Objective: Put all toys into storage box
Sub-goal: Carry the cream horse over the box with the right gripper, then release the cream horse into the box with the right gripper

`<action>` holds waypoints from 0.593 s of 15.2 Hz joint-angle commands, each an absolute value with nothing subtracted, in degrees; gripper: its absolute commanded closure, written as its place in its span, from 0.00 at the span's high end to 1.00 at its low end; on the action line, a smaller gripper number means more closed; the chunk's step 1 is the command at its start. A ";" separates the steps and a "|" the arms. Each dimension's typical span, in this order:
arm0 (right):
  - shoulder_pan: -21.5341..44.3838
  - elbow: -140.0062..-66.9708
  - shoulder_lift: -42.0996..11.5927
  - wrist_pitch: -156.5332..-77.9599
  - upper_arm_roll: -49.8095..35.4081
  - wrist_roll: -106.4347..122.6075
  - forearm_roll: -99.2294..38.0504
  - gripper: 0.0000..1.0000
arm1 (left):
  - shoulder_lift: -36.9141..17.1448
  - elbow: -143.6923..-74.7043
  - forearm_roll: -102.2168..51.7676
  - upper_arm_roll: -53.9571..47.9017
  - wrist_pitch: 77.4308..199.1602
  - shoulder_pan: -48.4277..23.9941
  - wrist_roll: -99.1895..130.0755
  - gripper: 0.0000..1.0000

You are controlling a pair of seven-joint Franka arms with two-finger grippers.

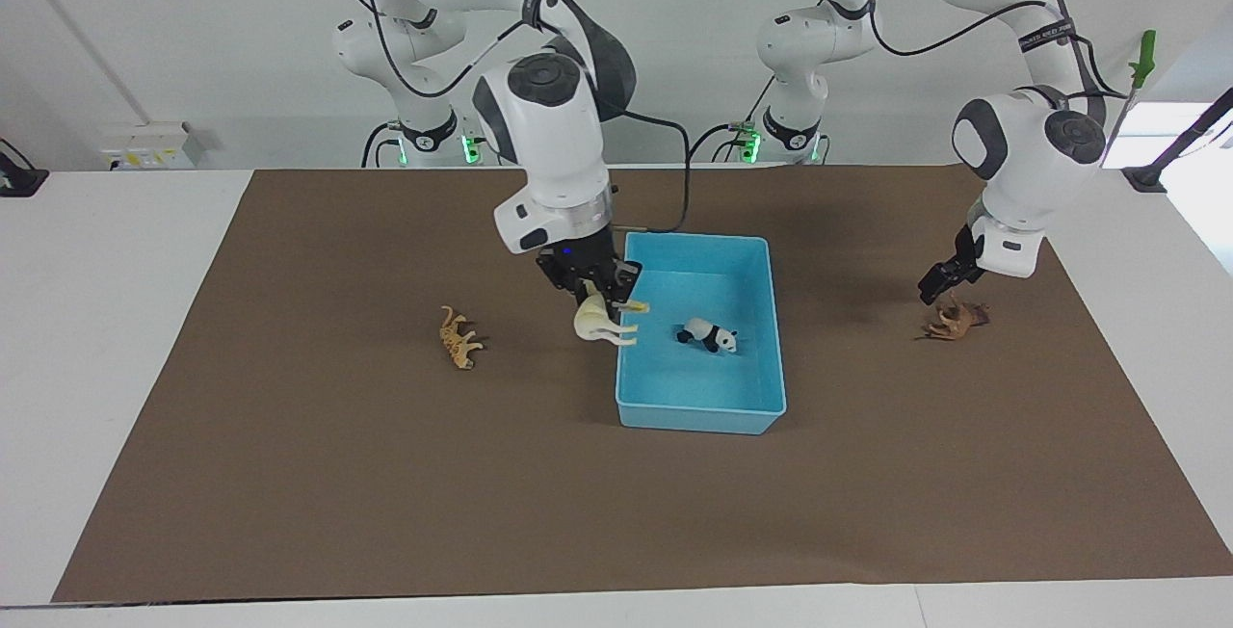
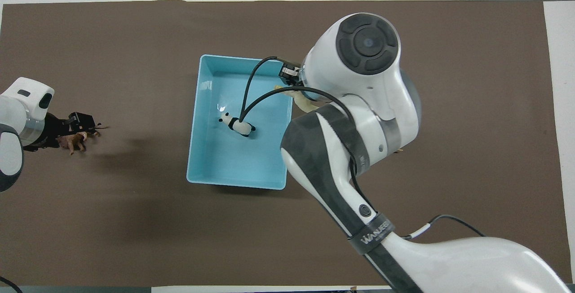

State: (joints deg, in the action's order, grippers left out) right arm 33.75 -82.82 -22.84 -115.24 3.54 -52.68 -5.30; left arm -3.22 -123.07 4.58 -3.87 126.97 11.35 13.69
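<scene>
We see the right gripper [image 1: 599,293] clenched on the white horse [image 1: 599,322] above the blue box's [image 1: 700,413] rim; panda [image 1: 708,334] inside. Left gripper [image 1: 949,283] over the brown animal [image 1: 956,321], fingers unclear. Orange cat [image 1: 459,336] lies toward the right arm's desk edge.

A brown mat [image 1: 385,474] covered most of the white table [image 1: 116,252], whose bare surface showed along the edges. A pale wall box [image 1: 149,143] sat low on the wall at the right arm's end of the table. A green-tipped rod [image 1: 1142,60] stood at the left arm's end.

Panda [image 1: 708,334] inside light blue box [image 1: 766,339].
</scene>
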 commanded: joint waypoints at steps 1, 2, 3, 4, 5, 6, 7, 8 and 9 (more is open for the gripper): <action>38.73 -79.45 -25.75 -115.48 4.04 -58.68 -5.01 0.20 | -3.16 -126.90 5.80 -4.31 134.27 13.36 11.43 1.00; 40.41 -79.63 -26.01 -115.40 4.22 -60.36 -4.23 0.46 | -3.16 -128.22 5.80 -4.31 136.30 13.53 11.51 1.00; 40.95 -79.63 -25.93 -114.62 4.13 -61.34 -3.35 0.71 | -3.43 -128.75 5.80 -4.31 138.06 13.62 11.43 1.00; 41.13 -79.54 -25.75 -113.57 4.13 -61.78 -2.90 0.74 | -3.95 -128.85 5.80 -4.31 139.56 14.06 11.43 1.00; 41.92 -79.54 -25.75 -112.95 4.22 -61.87 -2.90 0.80 | -4.22 -128.59 5.89 -4.31 140.27 15.19 11.43 1.00; 42.62 -79.54 -25.75 -112.59 4.31 -61.87 -2.90 0.98 | -4.39 -128.58 5.98 -4.31 140.53 15.55 11.34 1.00; 42.54 -79.45 -25.58 -111.72 4.57 -61.88 -2.73 1.00 | -4.31 -128.85 5.98 -4.31 140.45 15.64 10.90 1.00; 41.58 -79.45 -25.05 -110.32 4.66 -61.27 -1.77 1.00 | -4.31 -129.02 5.98 -4.31 140.28 16.17 9.77 1.00; 40.09 -79.89 -23.66 -109.17 5.09 -60.13 -0.97 1.00 | -4.22 -129.81 5.98 -4.31 140.53 16.69 8.80 1.00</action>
